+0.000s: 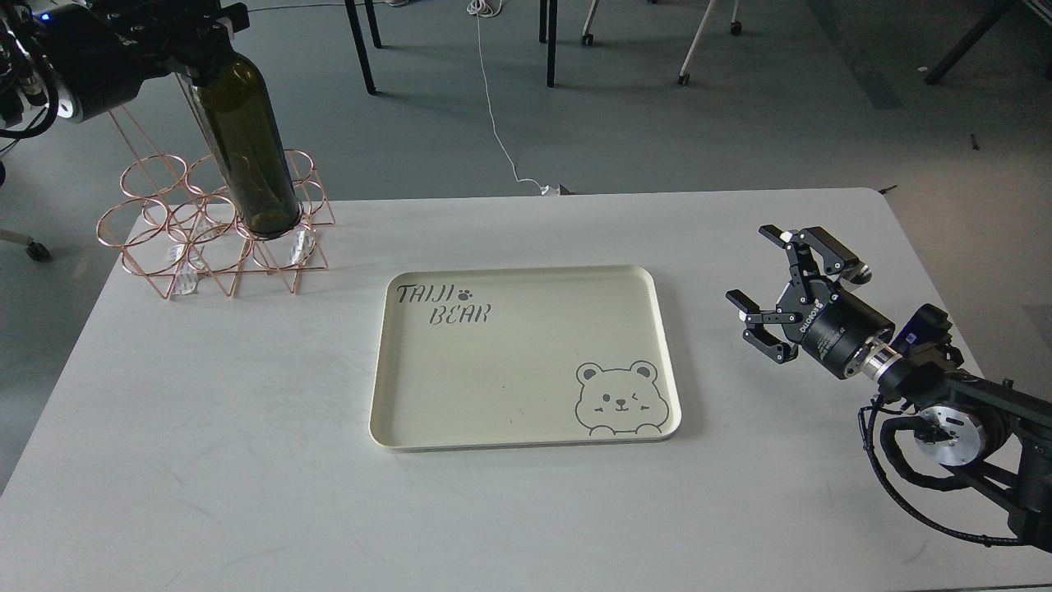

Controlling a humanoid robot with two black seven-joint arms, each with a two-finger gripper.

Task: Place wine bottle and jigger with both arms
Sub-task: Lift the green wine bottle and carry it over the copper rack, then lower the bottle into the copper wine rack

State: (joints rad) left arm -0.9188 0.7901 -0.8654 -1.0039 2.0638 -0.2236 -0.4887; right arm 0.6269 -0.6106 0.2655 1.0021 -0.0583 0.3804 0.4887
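The wine bottle is dark olive-green and stands tilted at the far left, its base inside a ring of a copper wire rack. My left gripper is at the top left corner, shut around the bottle's neck, which it hides. My right gripper is open and empty above the table's right side, right of the tray. A small silvery bit shows behind its upper finger; I cannot tell whether it is the jigger. No jigger shows clearly.
A cream tray with "TAIJI BEAR" lettering and a bear drawing lies in the middle of the white table. Chair and table legs and a white cable are on the floor beyond the table's far edge.
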